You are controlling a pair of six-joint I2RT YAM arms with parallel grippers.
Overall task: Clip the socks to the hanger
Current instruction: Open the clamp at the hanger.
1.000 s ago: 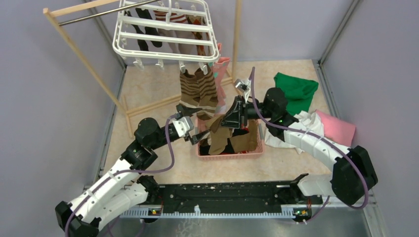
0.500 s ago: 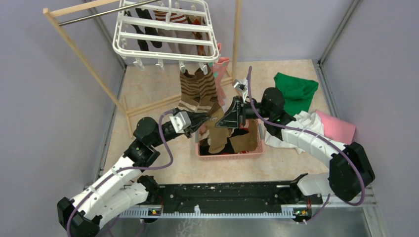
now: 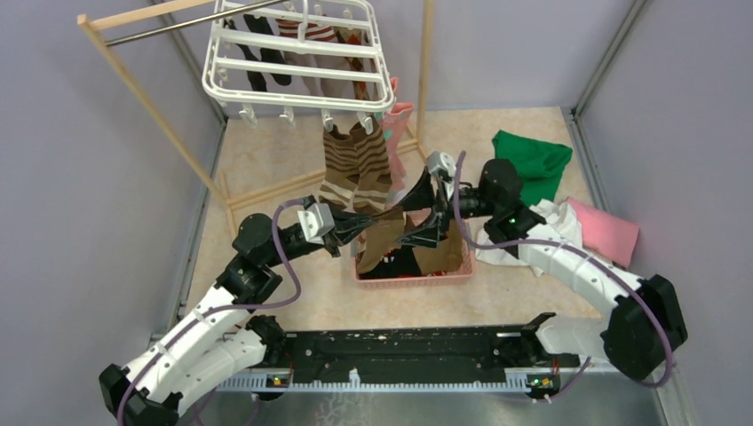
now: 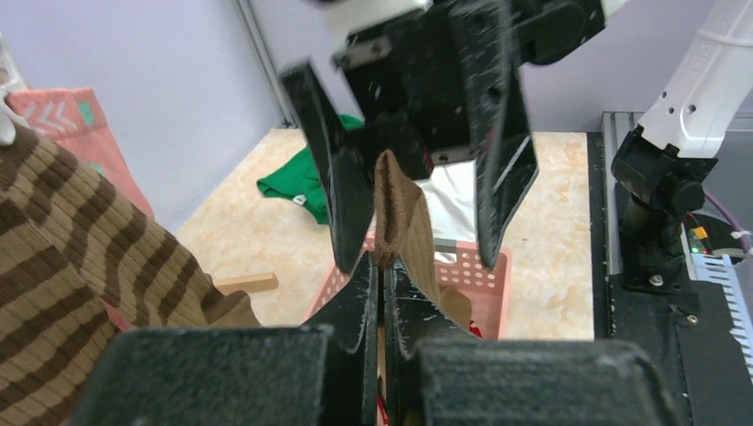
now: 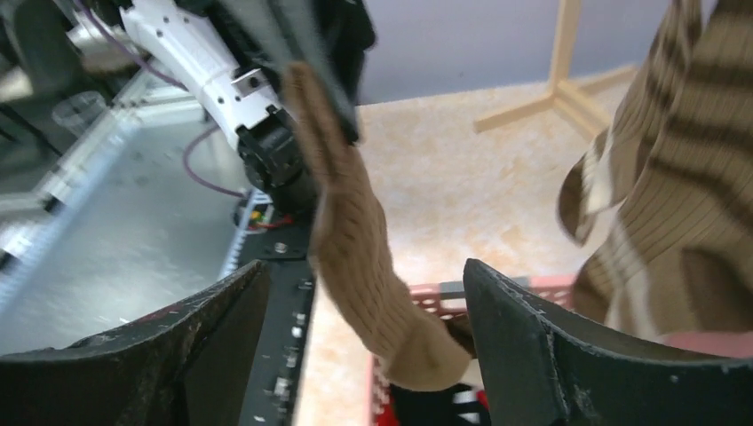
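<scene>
**Handover done: sock now on the left arm**

- The hanger (image 3: 297, 67) is on the wooden rack (image 3: 151, 98), same spot as a second ago. The striped socks (image 3: 355, 164) are already clipped at its near edge, with more socks clipped behind. A few near-edge clips look free.
- A second ago the left end effector (image 4: 380, 266) was wide open. It's now fully closed, pinching the top edge of the brown sock (image 4: 397, 209). The left wrist view shows the fabric sandwiched right at the fingertips, so it's a thin bite.
- The brown sock hangs between the two arms, just beside the striped pair. Its lower end trails down to the pink basket (image 3: 417, 277). It sits below the hanger and isn't touching any clip.
- The right end effector (image 5: 364, 275) was clamped on that sock until half a second ago. Its jaws have now sprung wide and hold nothing. The fingers straddle the sock with a gap on both sides.

My read:
- The sock has been passed right to left, so the left arm carries the load alone.
- The right arm needs to keep its jaws wide until it regrips, or a finger could snag the fabric.
- The next step is probably to close the right gripper on the sock again, then open the left.
- The main risk is the edge-only grip slipping if the toe catches on the basket.
</scene>
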